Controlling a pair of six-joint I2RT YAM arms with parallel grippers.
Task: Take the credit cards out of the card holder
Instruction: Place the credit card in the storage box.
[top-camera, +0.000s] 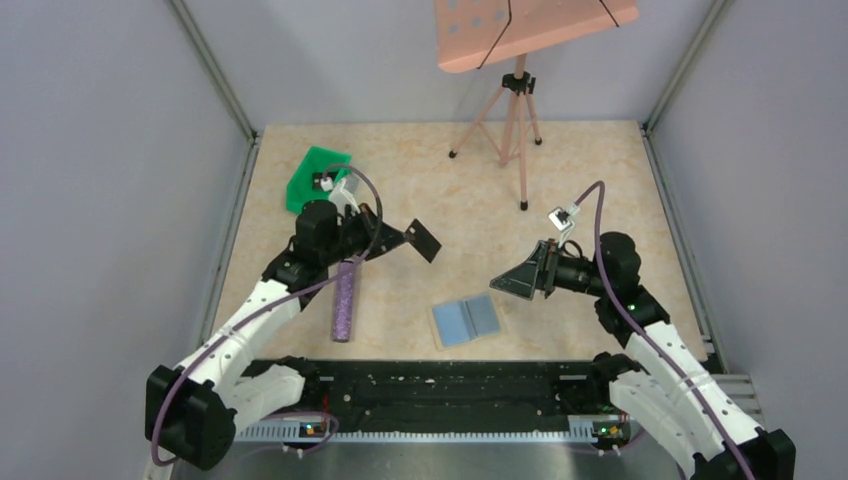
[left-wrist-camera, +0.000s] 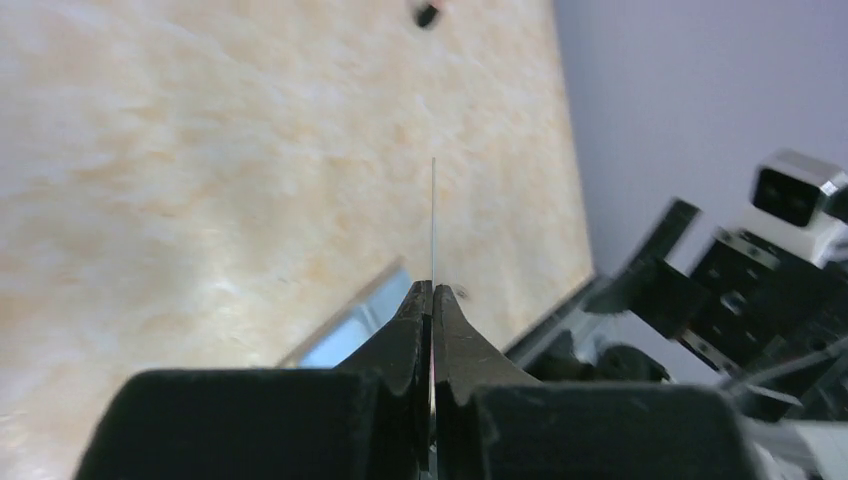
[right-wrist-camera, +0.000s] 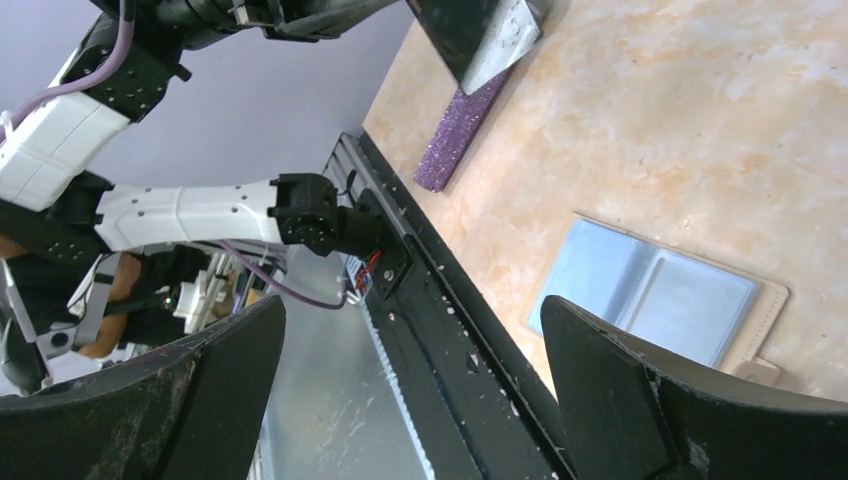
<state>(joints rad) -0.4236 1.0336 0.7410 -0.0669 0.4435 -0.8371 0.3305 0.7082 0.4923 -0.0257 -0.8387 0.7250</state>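
The card holder (top-camera: 465, 321) lies open and flat on the table near the front middle, its light blue panels up. In the right wrist view the card holder (right-wrist-camera: 650, 300) shows a pale beige rim. My left gripper (top-camera: 405, 236) is raised left of centre and shut on a dark credit card (top-camera: 427, 241) that sticks out to the right. In the left wrist view that card (left-wrist-camera: 433, 220) is a thin line, edge on, between the closed fingers (left-wrist-camera: 405, 335). My right gripper (top-camera: 515, 283) hovers right of the holder, open and holding nothing. Its fingers (right-wrist-camera: 620, 380) stand wide apart.
A purple microphone (top-camera: 345, 300) lies on the table under the left arm. A green bin (top-camera: 318, 178) sits at the back left. A pink tripod (top-camera: 515, 125) with a pink board (top-camera: 530, 28) stands at the back. A black rail (top-camera: 450, 385) runs along the front edge.
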